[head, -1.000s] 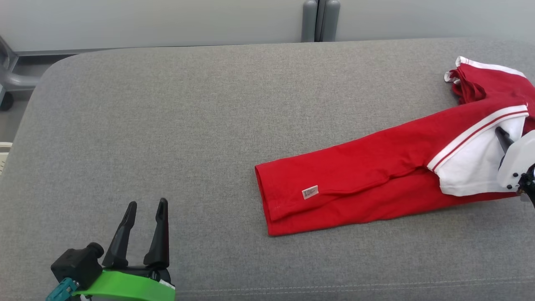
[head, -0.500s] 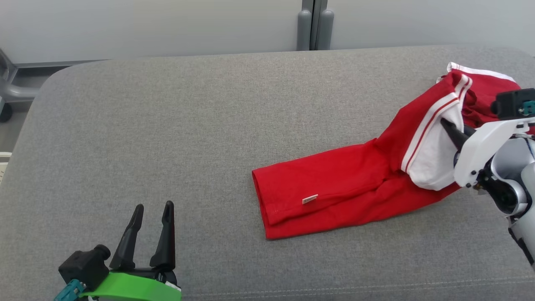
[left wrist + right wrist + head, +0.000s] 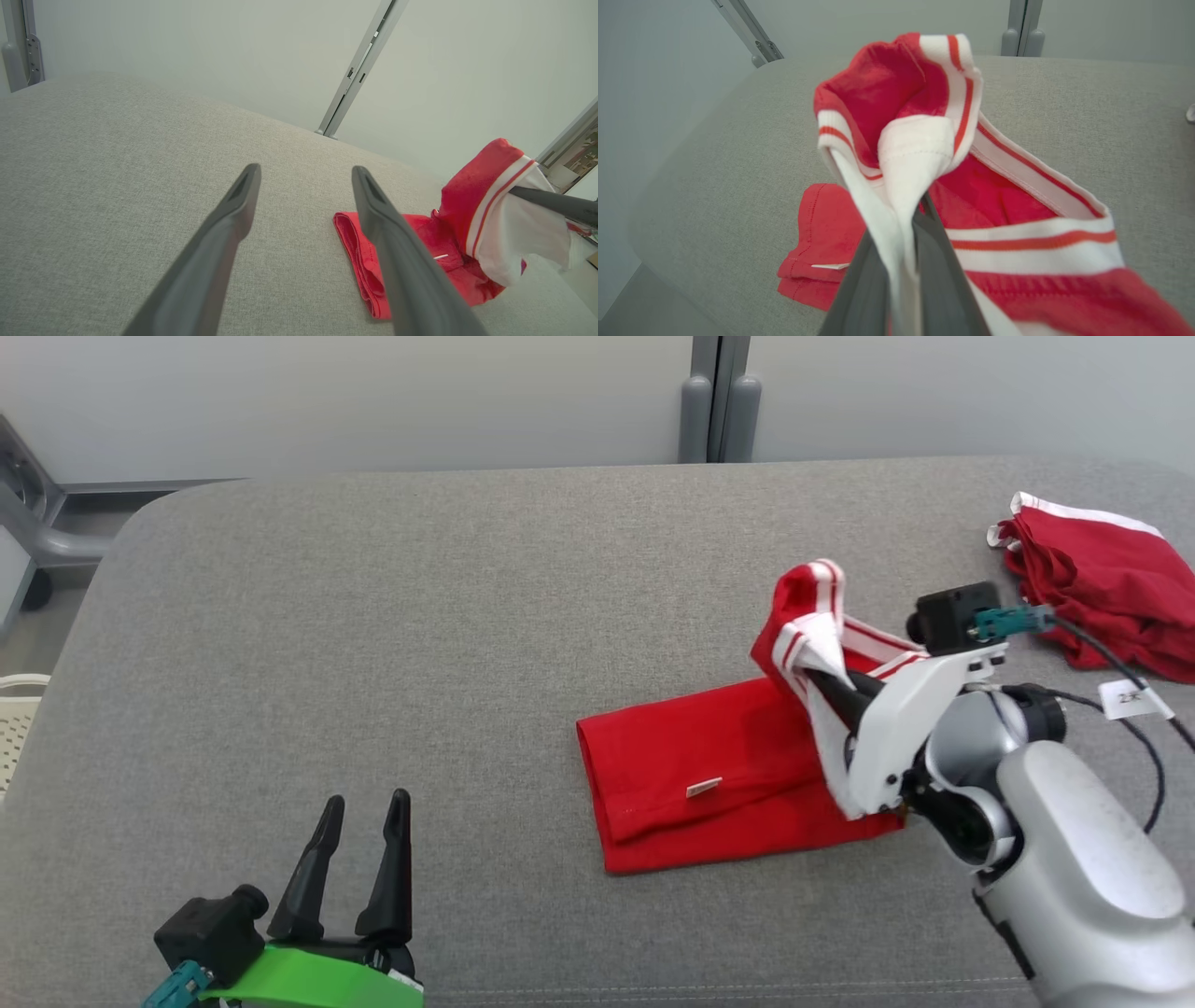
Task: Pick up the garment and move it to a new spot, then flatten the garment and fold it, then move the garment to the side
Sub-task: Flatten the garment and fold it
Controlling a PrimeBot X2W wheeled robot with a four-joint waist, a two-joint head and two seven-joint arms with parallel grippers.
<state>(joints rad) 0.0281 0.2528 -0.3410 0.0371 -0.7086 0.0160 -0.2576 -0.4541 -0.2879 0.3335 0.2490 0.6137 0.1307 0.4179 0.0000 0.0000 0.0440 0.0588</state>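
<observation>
A red garment (image 3: 709, 775) with white striped trim lies on the grey cushioned surface (image 3: 467, 616), right of centre. My right gripper (image 3: 817, 679) is shut on its white end, holding that end raised and doubled back above the flat red part. In the right wrist view the white cloth (image 3: 896, 84) is pinched between my right gripper's (image 3: 920, 205) fingers. My left gripper (image 3: 366, 798) stands open and apart from the garment at the lower left. The left wrist view has my left gripper (image 3: 303, 169) open, with the garment (image 3: 448, 238) beyond its right finger.
A second red piece with white trim (image 3: 1102, 583) lies crumpled at the far right of the surface. A cable with a white tag (image 3: 1130, 698) trails from my right wrist. A pale basket (image 3: 14, 719) sits off the left edge. A wall post (image 3: 719, 415) stands behind.
My right gripper has carried the white-trimmed end up and to the left, over the flat red part. The head camera has shifted a little. My left gripper stays open in place.
</observation>
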